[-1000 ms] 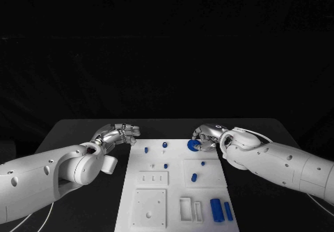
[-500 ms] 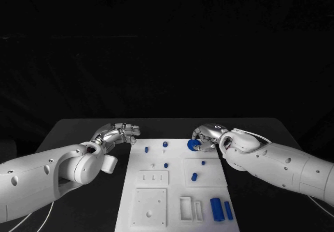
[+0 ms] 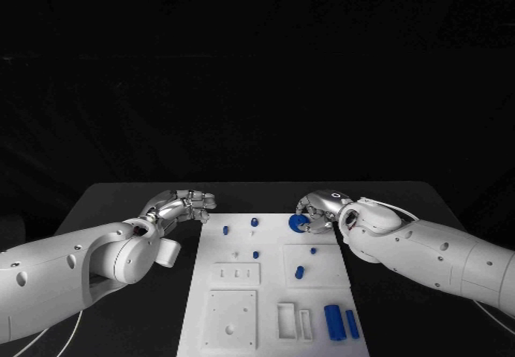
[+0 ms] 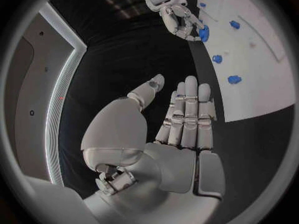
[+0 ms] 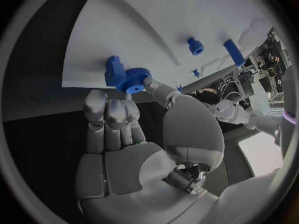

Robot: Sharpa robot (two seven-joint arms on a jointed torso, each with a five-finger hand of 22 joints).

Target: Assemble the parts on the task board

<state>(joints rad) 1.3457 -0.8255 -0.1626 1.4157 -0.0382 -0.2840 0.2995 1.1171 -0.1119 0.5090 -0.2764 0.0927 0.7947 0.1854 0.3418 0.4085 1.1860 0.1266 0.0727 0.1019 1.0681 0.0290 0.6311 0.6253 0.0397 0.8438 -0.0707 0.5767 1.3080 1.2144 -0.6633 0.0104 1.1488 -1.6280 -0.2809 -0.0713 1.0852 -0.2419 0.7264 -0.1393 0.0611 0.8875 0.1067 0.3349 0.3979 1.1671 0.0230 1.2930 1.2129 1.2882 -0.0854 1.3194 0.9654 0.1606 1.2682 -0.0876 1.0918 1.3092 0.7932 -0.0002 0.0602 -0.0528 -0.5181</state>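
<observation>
Nothing has visibly moved since a second ago. Left hand (image 3: 184, 204) hovers beside the white board (image 3: 274, 297), fingers straight and loosely apart, holding nothing. Right hand (image 3: 318, 210) pinches a blue gear (image 5: 132, 79) at the board's far right corner.

One white task board (image 3: 274, 297) lies on the counter (image 3: 118, 201). Two robot hands are over it: the left robot hand (image 3: 188, 204) and the right robot hand (image 3: 315, 210). At the right robot hand is one blue gear-like part (image 3: 298, 222), with seven smaller blue parts on the board nearer the robot than both hands.
</observation>
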